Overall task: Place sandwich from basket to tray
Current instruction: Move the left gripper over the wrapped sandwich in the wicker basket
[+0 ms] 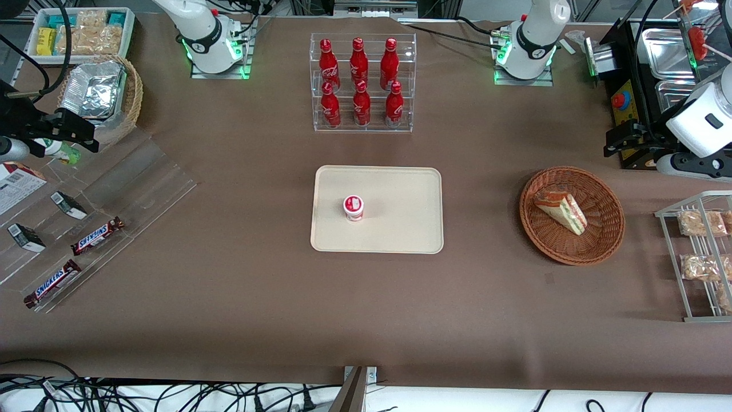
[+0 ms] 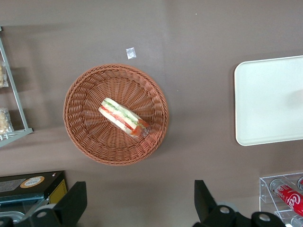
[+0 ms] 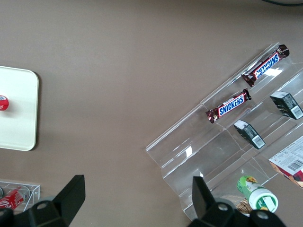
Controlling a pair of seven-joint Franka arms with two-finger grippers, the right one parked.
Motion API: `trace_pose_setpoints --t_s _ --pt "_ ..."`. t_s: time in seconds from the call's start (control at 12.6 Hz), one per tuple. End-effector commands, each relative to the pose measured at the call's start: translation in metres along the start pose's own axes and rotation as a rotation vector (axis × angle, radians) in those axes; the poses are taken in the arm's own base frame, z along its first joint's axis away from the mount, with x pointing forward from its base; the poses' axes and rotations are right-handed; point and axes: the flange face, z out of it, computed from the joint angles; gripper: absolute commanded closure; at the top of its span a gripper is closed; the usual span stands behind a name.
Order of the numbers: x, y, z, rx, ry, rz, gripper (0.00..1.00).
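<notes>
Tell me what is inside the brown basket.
The basket holds one wrapped sandwich; the weave under it is covered. The open tool hangs above the table beside the basket, holding nothing.

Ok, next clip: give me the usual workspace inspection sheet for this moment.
Surface: brown table covering, flat.
Job's things: sandwich lies in the basket; tray holds only a small red-lidded cup.
Clutter: cola bottles in a clear rack; Snickers bars on a clear stand; snack packets on a wire rack; tan basket with foil trays.
Grippers: gripper open, raised above the table beside the basket, holding nothing.
Cables: loose bundle along the table's near edge.
Surroundings: metal trays toward the working arm's end.
</notes>
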Motion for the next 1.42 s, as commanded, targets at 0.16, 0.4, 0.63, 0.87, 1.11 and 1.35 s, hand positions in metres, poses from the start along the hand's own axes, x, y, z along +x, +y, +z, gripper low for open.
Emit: trace_pose_setpoints --t_s 0.16,0.4,0.63,0.87,1.11,1.35 --pt "0.003 -0.013 0.010 0.002 -0.021 -0.021 0.00" --pt "0.011 -0.040 0.029 -0.005 -0.047 -0.077 0.00" --pt "0.016 -0.047 0.060 0.026 -0.067 -0.182 0.00" --pt "0.019 -0.049 0.100 0.033 -0.042 -0.350 0.00" --pt "0.017 -0.052 0.139 0.054 -0.007 -0.530 0.00" --pt "0.006 -0.051 0.178 0.044 0.048 -0.674 0.00"
